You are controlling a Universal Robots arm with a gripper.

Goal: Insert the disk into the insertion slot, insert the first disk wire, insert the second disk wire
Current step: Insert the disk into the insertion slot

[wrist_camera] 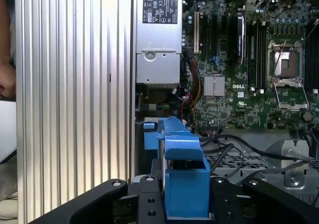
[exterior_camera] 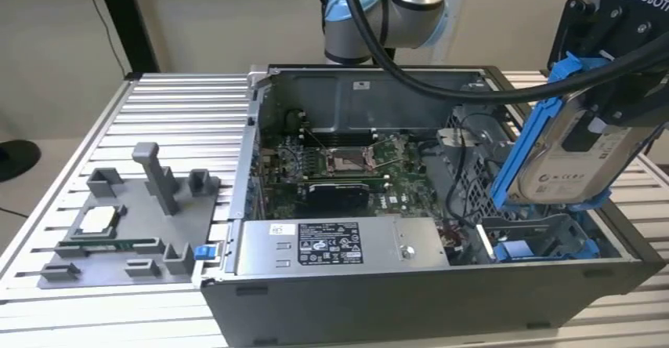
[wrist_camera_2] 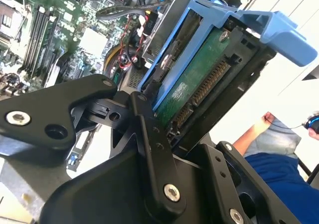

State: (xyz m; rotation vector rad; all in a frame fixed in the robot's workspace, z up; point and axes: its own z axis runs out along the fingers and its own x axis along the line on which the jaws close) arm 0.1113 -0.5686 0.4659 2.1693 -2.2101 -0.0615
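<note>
My gripper (exterior_camera: pixel 598 117) hangs above the open computer case's end at the exterior view's right, shut on the disk (exterior_camera: pixel 569 156). The disk is a silver drive with a white label in a blue caddy, held nearly upright and tilted. In the second wrist view its green circuit board (wrist_camera_2: pixel 197 82) faces the camera between my black fingers (wrist_camera_2: pixel 149 134). The first wrist view has the caddy's blue edge (wrist_camera: pixel 185 176) in my gripper (wrist_camera: pixel 185 206). Below the disk lies the insertion slot (exterior_camera: pixel 538 246), a grey bay with blue rails. Black cables (wrist_camera: pixel 234 149) lie beside it; which are the disk wires I cannot tell.
The case (exterior_camera: pixel 418 301) lies open on a ribbed aluminium table (exterior_camera: pixel 178 113). A silver power supply (exterior_camera: pixel 334 246) with a sticker sits along its near wall, the motherboard (exterior_camera: pixel 345 168) behind. A grey fixture plate (exterior_camera: pixel 125 222) stands at the exterior view's left. A person's arm (wrist_camera_2: pixel 254 134) is close by.
</note>
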